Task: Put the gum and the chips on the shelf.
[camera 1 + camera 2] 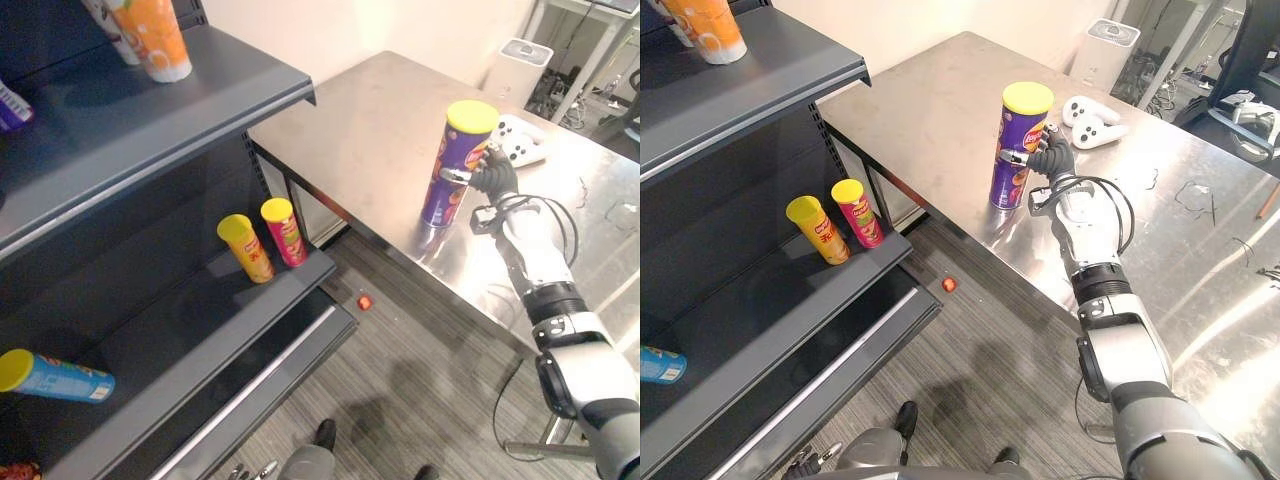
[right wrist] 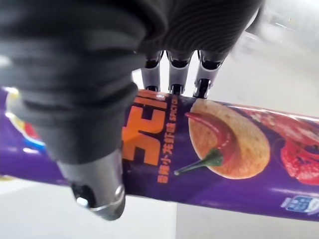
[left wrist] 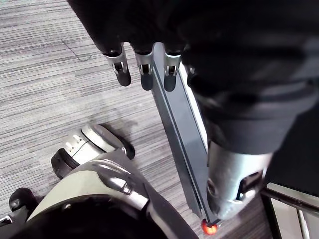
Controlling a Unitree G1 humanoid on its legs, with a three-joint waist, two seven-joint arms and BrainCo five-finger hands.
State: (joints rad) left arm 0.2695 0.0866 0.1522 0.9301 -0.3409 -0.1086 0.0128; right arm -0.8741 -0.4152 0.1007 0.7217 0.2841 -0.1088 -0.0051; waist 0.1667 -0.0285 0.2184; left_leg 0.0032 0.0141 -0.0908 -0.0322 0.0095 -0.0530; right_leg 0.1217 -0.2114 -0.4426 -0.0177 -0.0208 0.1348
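Purple chips can (image 1: 1016,150): stood upright with its yellow lid on top, on the steel table (image 1: 930,105), close to the table's near edge.
Right hand (image 1: 1052,160): was at the can's 3 o'clock side, gripping it about mid-height. In the wrist view the fingers (image 2: 172,69) curled round the far side of the can and the thumb lay across its near side.
Left hand (image 3: 143,64): hung over the grey carpet floor (image 3: 50,74) beside the shelf's bottom rail, its fingers loosely extended and holding nothing.
White controllers (image 1: 1092,122): lay on the table at about 2 o'clock from the can, near it but apart.
White box (image 1: 525,55): stood past the table's far end, at roughly 1 o'clock from the can.
Shelf (image 1: 230,310): dark unit at 9 o'clock from the table.
Yellow can (image 1: 248,248): stood near the front edge of the lower board.
Red can (image 1: 284,232): stood just beside the yellow can, at its 2 o'clock.
Blue can (image 1: 55,378): stood upright at about 8 o'clock from the yellow can, well apart.
Orange cup (image 1: 155,38): stood on the upper board.
Small red object (image 1: 365,301): lay on the floor between shelf and table, at 7 o'clock from the purple chips can.
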